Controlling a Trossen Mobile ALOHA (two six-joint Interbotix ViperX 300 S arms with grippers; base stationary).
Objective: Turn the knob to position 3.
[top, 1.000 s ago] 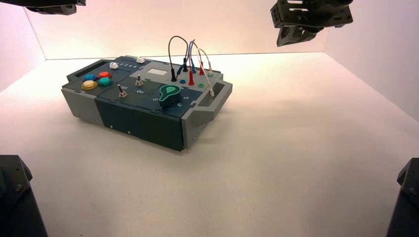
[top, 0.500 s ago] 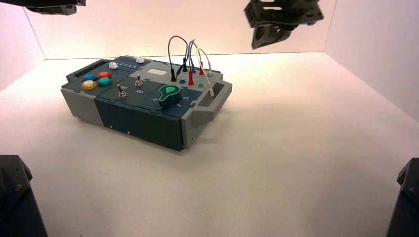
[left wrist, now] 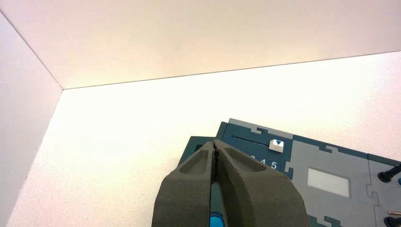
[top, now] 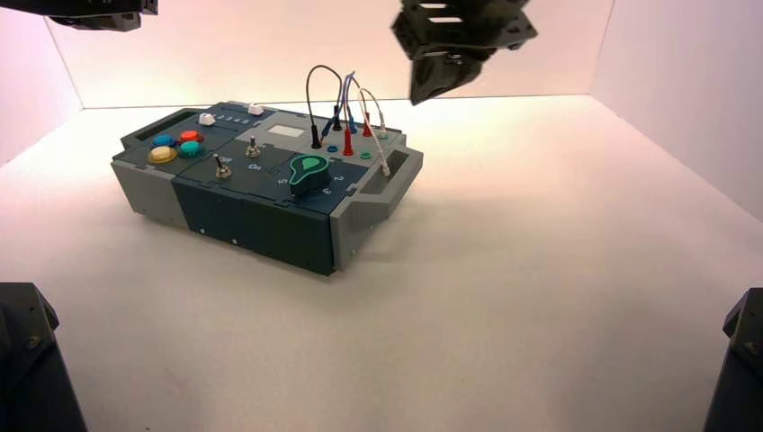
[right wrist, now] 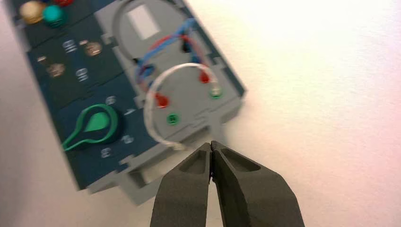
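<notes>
The knob (top: 310,171), green-topped with a teal rim, sits on the dark blue panel at the box's near right part, untouched. It also shows in the right wrist view (right wrist: 97,124), with an arc of small white digits around it that are too blurred to read, so position 3 cannot be told. My right gripper (top: 425,90) hangs high above and behind the box's wire end. Its fingers are shut and empty in the right wrist view (right wrist: 211,144). My left gripper (top: 90,13) is parked at the top left, shut and empty (left wrist: 215,142).
The box (top: 252,220) stands turned on the white table. Looped wires (top: 346,99) with red and black plugs rise behind the knob. Two metal toggle switches (top: 254,146) and coloured buttons (top: 175,147) lie to its left. A white slider (left wrist: 276,145) sits at the back.
My right arm has moved left along the top of the high view, from the far right to above the box's wire end. The left arm and the knob have not moved.
</notes>
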